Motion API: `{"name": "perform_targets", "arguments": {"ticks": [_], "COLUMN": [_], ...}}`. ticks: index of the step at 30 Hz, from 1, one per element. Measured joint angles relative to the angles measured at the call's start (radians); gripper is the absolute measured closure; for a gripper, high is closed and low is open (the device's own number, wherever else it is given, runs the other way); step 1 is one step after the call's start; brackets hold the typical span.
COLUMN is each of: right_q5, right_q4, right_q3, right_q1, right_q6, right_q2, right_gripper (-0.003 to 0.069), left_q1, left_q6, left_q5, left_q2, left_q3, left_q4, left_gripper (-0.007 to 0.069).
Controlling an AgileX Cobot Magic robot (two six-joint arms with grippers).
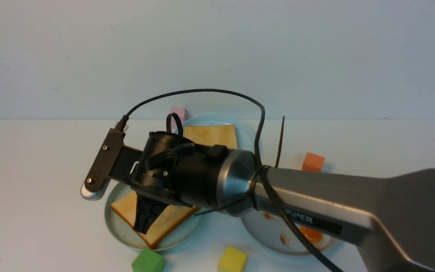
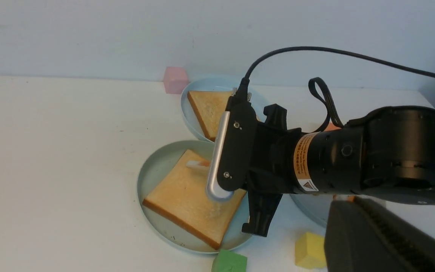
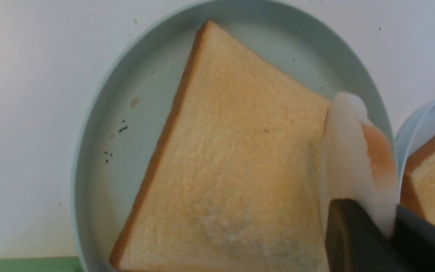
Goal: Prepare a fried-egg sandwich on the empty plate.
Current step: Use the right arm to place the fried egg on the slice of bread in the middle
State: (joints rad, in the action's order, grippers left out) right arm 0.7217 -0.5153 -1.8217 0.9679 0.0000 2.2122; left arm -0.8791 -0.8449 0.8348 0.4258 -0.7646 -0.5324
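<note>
Right claw (image 3: 383, 230) gripping fried egg (image 3: 353, 151) over toast slice (image 3: 232, 158) on mint-green plate (image 3: 100, 132); second slice (image 1: 210, 136) at 1 o'clock; left claw (image 2: 391, 234) shut.

The tabletop (image 1: 32, 170) is wide open on the left. The right arm (image 1: 315, 196) hangs over the pale green plate (image 1: 119, 223). A green block (image 1: 148, 261) and a blue plate (image 1: 244, 130) crowd its rim.
</note>
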Motion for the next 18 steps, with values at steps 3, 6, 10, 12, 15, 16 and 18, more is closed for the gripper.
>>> {"name": "perform_targets", "arguments": {"ticks": [3, 6, 10, 12, 15, 16, 18], "right_q5": [0.0, 0.001, 0.009, 0.011, 0.022, 0.029, 0.037], "right_q4": [0.0, 0.008, 0.056, 0.059, 0.072, 0.083, 0.094], "right_q3": [-0.001, -0.002, -0.003, -0.003, -0.003, -0.003, -0.003], "right_q1": [0.0, 0.0, 0.002, 0.004, 0.015, 0.021, 0.025], "right_q6": [0.0, 0.0, 0.0, 0.01, 0.033, 0.041, 0.047], "right_q2": [0.017, 0.02, 0.02, 0.018, 0.002, -0.007, -0.016], "right_gripper": [0.0575, 0.0549, 0.041, 0.0365, 0.0196, 0.0129, 0.0088], "left_q1": [0.0, 0.0, 0.0, 0.0, 0.0, 0.0, 0.0], "left_q6": [0.0, 0.0, 0.0, 0.0, 0.0, 0.0, 0.001], "left_q5": [0.0, 0.0, 0.0, 0.0, 0.0, 0.0, 0.0], "left_q2": [0.0, 0.0, 0.0, 0.0, 0.0, 0.0, 0.0], "left_q3": [0.0, 0.0, 0.0, 0.0, 0.0, 0.0, 0.0], "left_q4": [0.005, 0.007, 0.008, 0.008, 0.008, 0.008, 0.008], "left_gripper": [0.0636, 0.0636, 0.0634, 0.0634, 0.0634, 0.0634, 0.0633]}}
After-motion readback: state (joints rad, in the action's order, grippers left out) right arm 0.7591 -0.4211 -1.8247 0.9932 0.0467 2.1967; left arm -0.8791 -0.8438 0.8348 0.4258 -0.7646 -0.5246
